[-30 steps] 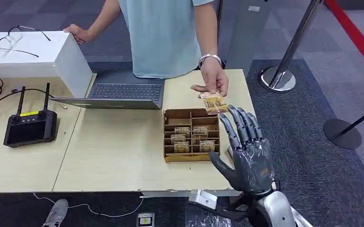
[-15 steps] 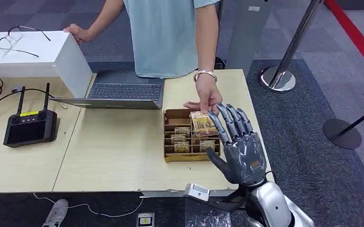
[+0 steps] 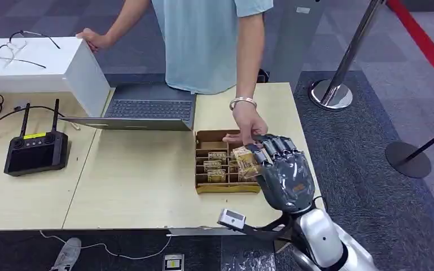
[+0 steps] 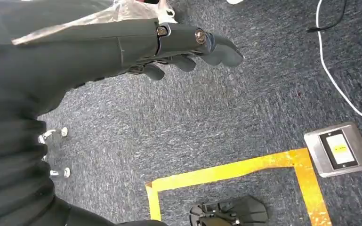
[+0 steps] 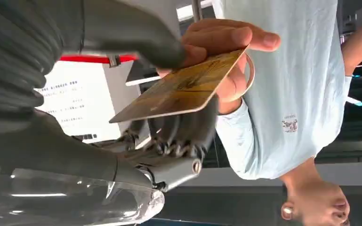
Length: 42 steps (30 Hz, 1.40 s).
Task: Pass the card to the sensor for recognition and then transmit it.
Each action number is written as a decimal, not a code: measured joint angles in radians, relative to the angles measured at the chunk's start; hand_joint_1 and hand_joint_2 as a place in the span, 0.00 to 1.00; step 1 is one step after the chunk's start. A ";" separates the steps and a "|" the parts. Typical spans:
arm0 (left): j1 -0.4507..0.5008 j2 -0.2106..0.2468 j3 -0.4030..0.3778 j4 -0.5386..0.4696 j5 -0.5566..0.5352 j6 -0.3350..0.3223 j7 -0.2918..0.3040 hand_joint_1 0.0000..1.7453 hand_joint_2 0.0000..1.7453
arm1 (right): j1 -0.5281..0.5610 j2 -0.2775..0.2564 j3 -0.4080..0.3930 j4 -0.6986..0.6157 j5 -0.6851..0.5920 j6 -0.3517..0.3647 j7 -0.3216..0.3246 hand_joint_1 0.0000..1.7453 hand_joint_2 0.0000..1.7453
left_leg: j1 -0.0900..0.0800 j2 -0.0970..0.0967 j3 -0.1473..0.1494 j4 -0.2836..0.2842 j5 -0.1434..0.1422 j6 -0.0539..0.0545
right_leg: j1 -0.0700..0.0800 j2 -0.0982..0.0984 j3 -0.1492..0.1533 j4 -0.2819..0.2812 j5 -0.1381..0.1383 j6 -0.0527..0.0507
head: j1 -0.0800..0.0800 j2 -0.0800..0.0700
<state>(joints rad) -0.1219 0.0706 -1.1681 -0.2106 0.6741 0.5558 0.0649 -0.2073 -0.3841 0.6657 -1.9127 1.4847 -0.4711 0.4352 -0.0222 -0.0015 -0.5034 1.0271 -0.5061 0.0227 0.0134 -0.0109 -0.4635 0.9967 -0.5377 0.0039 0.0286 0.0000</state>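
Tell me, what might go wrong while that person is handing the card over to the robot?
The person's hand is on the card while the right robot hand closes round it, so an early let-go or a weak grip could drop it. The handover is right above the cardboard organizer, so a dropped card might land among the other cards there. The closing fingers might also nip the person's fingers.
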 joint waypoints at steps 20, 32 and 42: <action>0.000 0.000 0.000 0.000 0.004 0.001 0.006 0.00 1.00 | 0.023 0.013 -0.002 0.026 -0.023 -0.067 0.016 1.00 1.00 | 0.000 0.000 0.000 0.000 0.000 0.000 | 0.000 0.000 0.000 0.000 0.000 0.000 | 0.000 0.000; 0.000 0.000 0.000 0.000 0.000 0.002 -0.002 0.00 1.00 | 0.031 0.000 -0.057 0.085 -0.036 -0.043 0.057 1.00 1.00 | 0.000 0.000 0.000 0.000 0.000 0.000 | 0.000 0.000 0.000 0.000 0.000 0.000 | 0.000 0.000; 0.000 -0.001 0.000 0.000 -0.002 0.007 0.001 0.00 1.00 | 0.047 -0.008 -0.113 0.168 0.003 0.005 0.119 1.00 1.00 | 0.000 0.000 -0.001 0.000 0.000 0.000 | 0.000 0.000 -0.001 0.000 0.000 0.000 | 0.000 0.000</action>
<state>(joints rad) -0.1217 0.0698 -1.1685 -0.2106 0.6722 0.5627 0.0656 -0.1600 -0.3925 0.5528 -1.7449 1.4874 -0.4666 0.5547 -0.0222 -0.0015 -0.5041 1.0271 -0.5062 0.0227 0.0133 -0.0108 -0.4645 0.9965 -0.5377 0.0039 0.0290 0.0000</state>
